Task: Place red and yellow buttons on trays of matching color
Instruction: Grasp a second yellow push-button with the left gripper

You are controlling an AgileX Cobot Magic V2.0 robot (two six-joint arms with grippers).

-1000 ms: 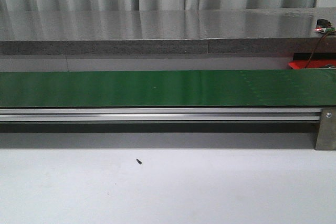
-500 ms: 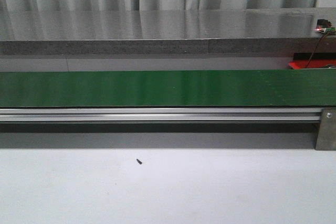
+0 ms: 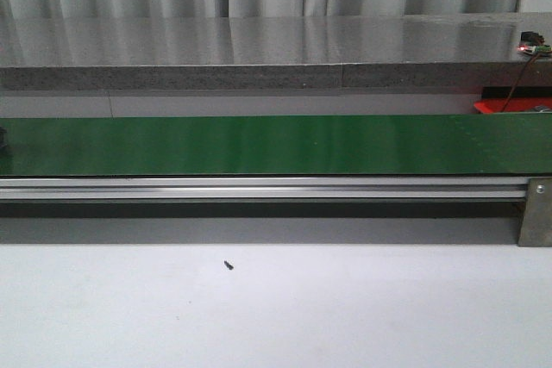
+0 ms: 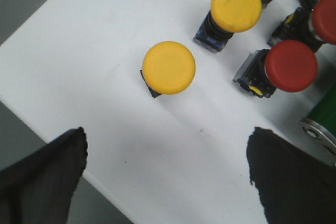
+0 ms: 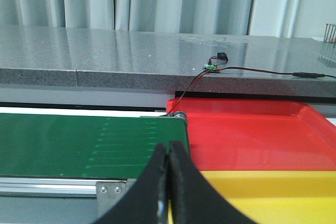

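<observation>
In the left wrist view my left gripper (image 4: 168,174) is open and empty above the white table, over its edge. Beyond it stand yellow buttons (image 4: 169,67) (image 4: 235,6) and red buttons (image 4: 290,65) (image 4: 324,19); the nearest yellow one is apart from the fingers (image 4: 47,177). In the right wrist view my right gripper (image 5: 169,153) is shut and empty, in front of the end of the green conveyor belt (image 5: 89,145), beside the red tray (image 5: 252,135) and the yellow tray (image 5: 262,190). Neither gripper shows in the front view.
The front view shows the long green belt (image 3: 276,144) on its aluminium rail (image 3: 259,187), a grey counter (image 3: 259,40) behind, a sliver of the red tray (image 3: 509,105) at the right, and a small dark speck (image 3: 228,265) on the white table.
A small dark shape has appeared at the far left edge of the belt in the front view. Nothing else has moved except my left gripper.
</observation>
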